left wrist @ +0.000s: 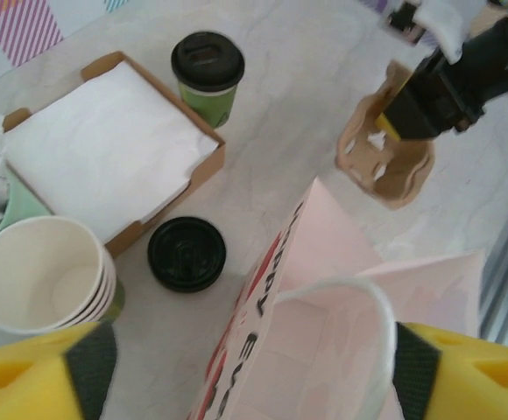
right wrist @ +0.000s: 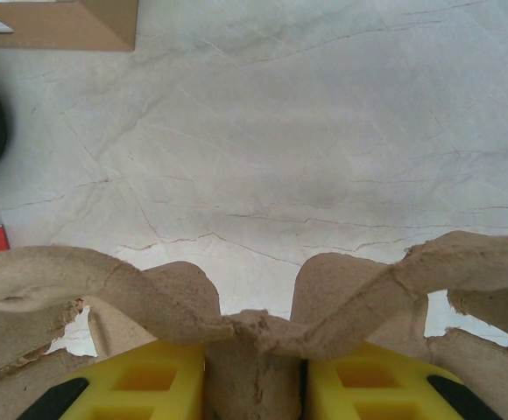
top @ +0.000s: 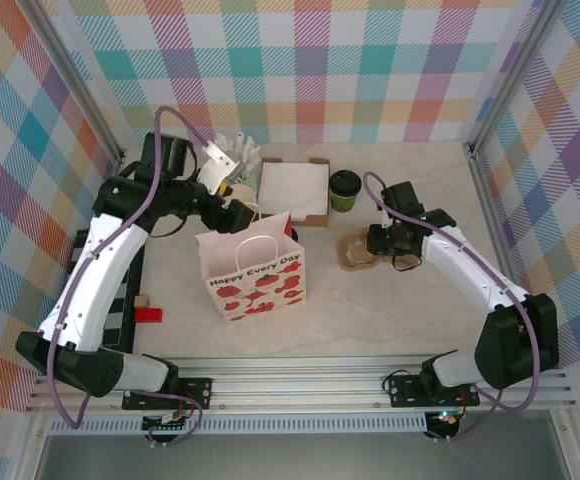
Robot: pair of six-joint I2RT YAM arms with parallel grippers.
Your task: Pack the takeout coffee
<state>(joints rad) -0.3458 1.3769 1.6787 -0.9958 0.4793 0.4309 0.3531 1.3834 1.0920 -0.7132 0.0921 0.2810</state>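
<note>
The takeout coffee (top: 345,190), a green cup with a black lid (left wrist: 208,77), stands upright on the table just right of the napkin box, and neither gripper touches it. A pink paper bag (top: 255,270) printed with strawberries stands open at the centre. My left gripper (top: 238,212) hovers wide open above the bag's back rim, and the bag's white handle (left wrist: 372,302) arches between its yellow fingers (left wrist: 35,376). My right gripper (right wrist: 254,385) is shut on the centre post of a brown pulp cup carrier (right wrist: 254,306), which sits right of the bag (top: 355,250).
A cardboard box of white napkins (left wrist: 105,149) sits behind the bag. A loose black lid (left wrist: 186,254) and a stack of lidless green cups (left wrist: 39,276) are at its left front. A small red block (top: 148,315) lies left of the bag. Frame rails bound the table.
</note>
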